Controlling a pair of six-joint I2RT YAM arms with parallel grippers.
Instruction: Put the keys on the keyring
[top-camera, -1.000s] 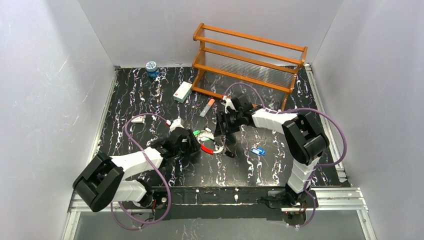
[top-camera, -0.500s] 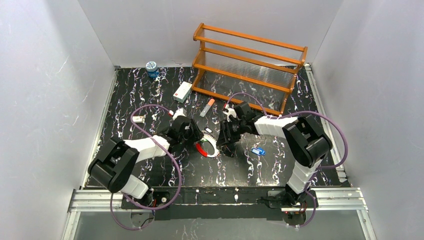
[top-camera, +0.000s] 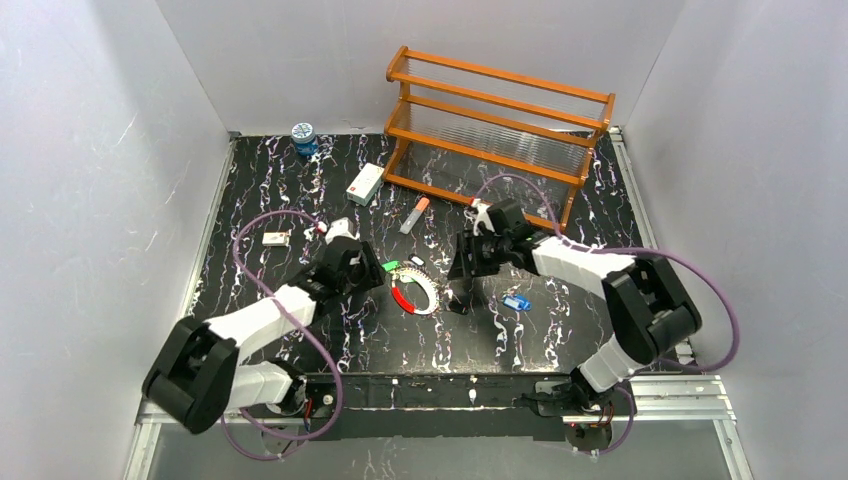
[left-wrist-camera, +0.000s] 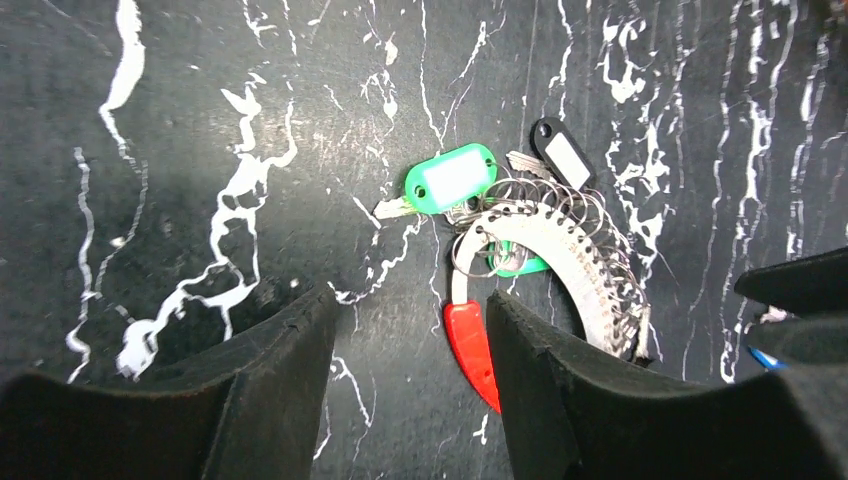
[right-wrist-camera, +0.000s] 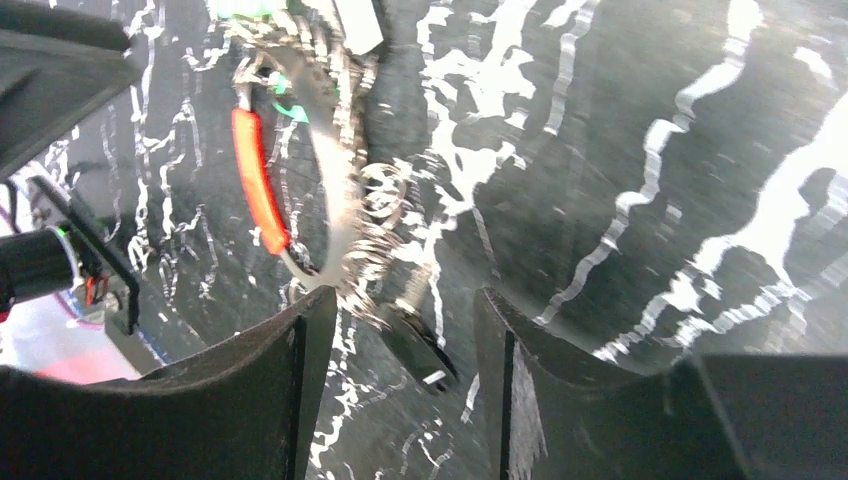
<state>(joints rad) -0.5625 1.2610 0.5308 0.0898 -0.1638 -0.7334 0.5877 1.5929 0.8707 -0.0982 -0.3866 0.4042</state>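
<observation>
The left fingers (left-wrist-camera: 280, 380) stand apart, gripping nothing. The keyring (left-wrist-camera: 575, 255) lies on the bench (left-wrist-camera: 200, 150) just ahead of their right tip, with a green key (left-wrist-camera: 450, 178) at its far end. The right fingers (right-wrist-camera: 270, 390) are also apart, and a black tag (right-wrist-camera: 415, 345) lies between them.

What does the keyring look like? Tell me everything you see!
The keyring is a thin curved loop, partly silvery-white, partly red. Small wire rings bunch along the pale part. It lies flat on the black marbled table. A green-tagged key and a black-tagged key lie right against one end.
</observation>
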